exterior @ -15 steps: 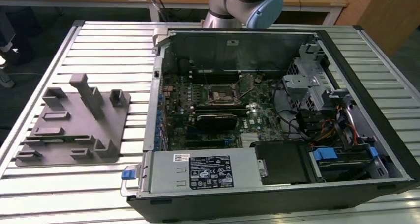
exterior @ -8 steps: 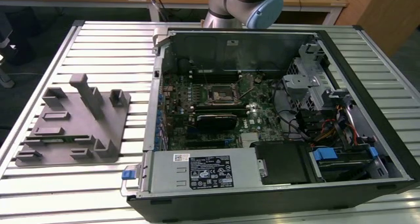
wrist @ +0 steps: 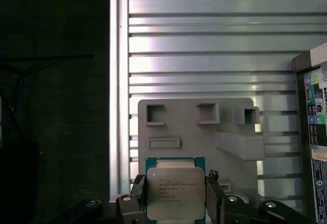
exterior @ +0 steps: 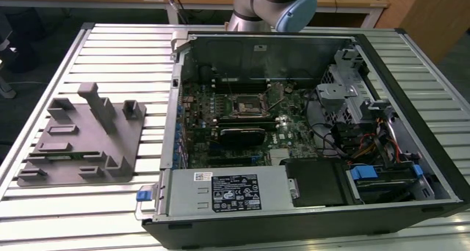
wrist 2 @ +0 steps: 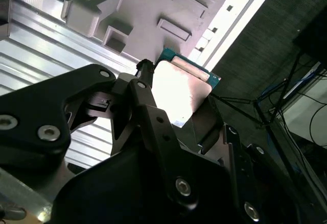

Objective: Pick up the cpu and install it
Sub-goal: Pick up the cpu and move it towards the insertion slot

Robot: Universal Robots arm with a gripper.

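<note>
– First wrist view, nearest thing?
– Black two-finger gripper [wrist: 176, 196], pinching the cpu [wrist: 176, 192]: a small flat square chip, with a shiny silver metal lid on a green board rim. One finger sits on each of two opposite edges, lid facing the camera.
– Second wrist view agree?
– Yes. The gripper [wrist 2: 176, 106] is clamped on the cpu [wrist 2: 179, 86] the same way. The chip hangs clear above the surface and touches only the fingers [wrist 2: 145, 99].
– Handling?
– Looks light, thin and stiff. The lid is likely slick, so the edge grip suits it. The underside contacts are probably fragile: stay off the faces, no hard squeeze, no tilt.
– Behind it?
– Grey moulded parts tray [wrist: 196, 132] with rectangular pockets, lying on the silver slatted aluminium table [wrist: 204, 30]. Beside the tray is the open black desktop computer case [wrist: 314, 106].
– Exterior view?
– The parts tray [exterior: 74, 152] is at the exterior view's left, with the computer case [exterior: 405, 97] just beside it. The square silver metal-framed motherboard socket [exterior: 244, 103] is inside, apart from the tray. Its centre is dark, with no chip in it as far as I can tell. The silver-and-blue arm joint [exterior: 276, 6] is at the far side.
</note>
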